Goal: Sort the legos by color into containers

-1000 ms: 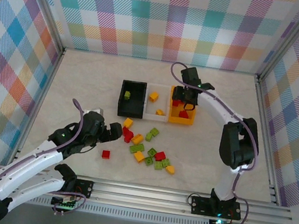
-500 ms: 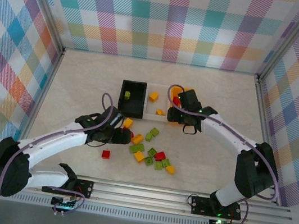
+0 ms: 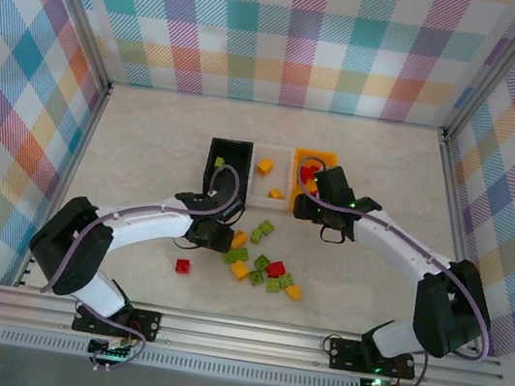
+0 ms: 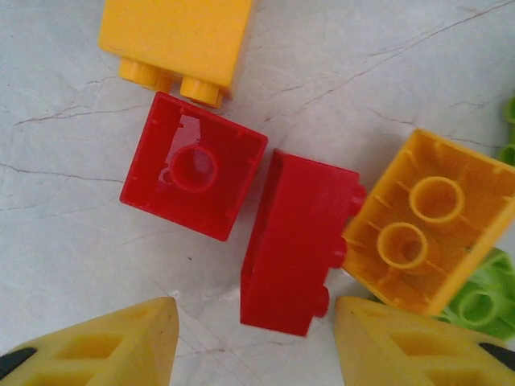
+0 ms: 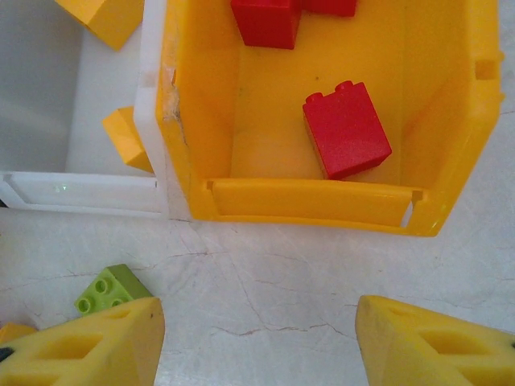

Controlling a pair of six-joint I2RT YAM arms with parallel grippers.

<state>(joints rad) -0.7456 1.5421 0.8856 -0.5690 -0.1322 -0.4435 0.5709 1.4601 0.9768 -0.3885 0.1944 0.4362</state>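
Note:
Loose legos lie in front of the bins in the top view: a red brick (image 3: 183,266) apart at the left, and a mixed cluster (image 3: 262,262) of green, orange and red. My left gripper (image 3: 215,233) is open and low over the table. Between its fingertips (image 4: 105,346) lies the end of a red brick on its side (image 4: 294,241), next to an upturned red brick (image 4: 193,173) and an upturned orange brick (image 4: 426,221). My right gripper (image 5: 257,346) is open and empty just in front of the orange-yellow bin (image 5: 310,201), which holds red bricks (image 5: 346,129).
The black bin (image 3: 225,183) holds a green brick (image 3: 219,162). The white bin (image 3: 269,180) holds orange bricks (image 3: 265,166). A green brick (image 5: 109,289) lies beside my right gripper's left finger. Metal frame rails and checkered walls enclose the table.
The left arm has swung right and lowered its gripper over the red bricks. The right gripper has pulled back from above the orange-yellow bin to the table in front of it.

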